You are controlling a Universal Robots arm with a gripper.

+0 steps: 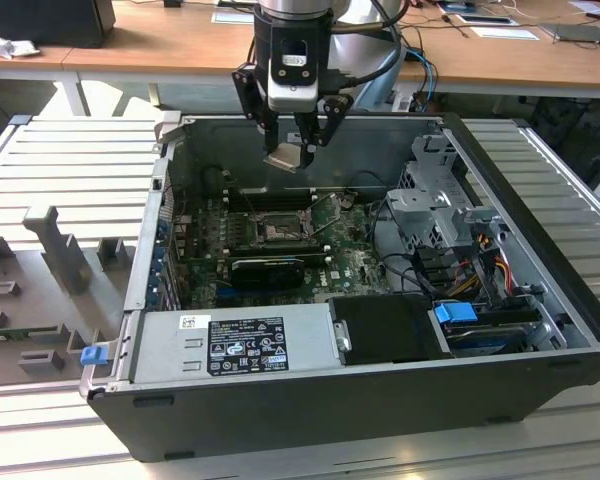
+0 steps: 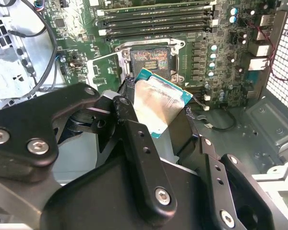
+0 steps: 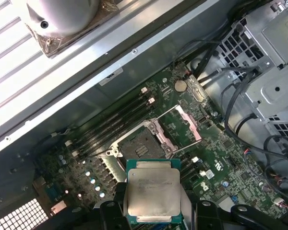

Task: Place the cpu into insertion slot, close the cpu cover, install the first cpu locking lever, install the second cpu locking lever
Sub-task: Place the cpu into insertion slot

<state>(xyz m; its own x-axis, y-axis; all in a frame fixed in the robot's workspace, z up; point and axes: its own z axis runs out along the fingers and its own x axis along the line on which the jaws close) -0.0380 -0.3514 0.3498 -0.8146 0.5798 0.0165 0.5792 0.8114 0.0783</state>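
My gripper (image 1: 289, 150) hangs over the back of the open computer case, shut on the cpu (image 1: 283, 158). The cpu is a pale grey square chip, tilted, well above the board. Both wrist views show the chip (image 2: 158, 106) (image 3: 151, 190) pinched at its edges between black fingers (image 2: 129, 129) (image 3: 110, 213). The insertion slot (image 1: 271, 228) (image 2: 151, 60) (image 3: 140, 146) lies uncovered on the green motherboard, below and ahead of the chip. The cpu cover (image 3: 188, 125) (image 2: 102, 72) stands swung open beside the slot, with a thin wire lever raised next to it.
Memory slots (image 1: 270, 198) run behind the socket and a long black card (image 1: 268, 268) lies in front of it. A drive cage (image 1: 435, 205) with cables fills the exterior view's right, and a power supply (image 1: 235, 345) sits at the front. A grey fixture tray (image 1: 40, 270) lies outside the case.
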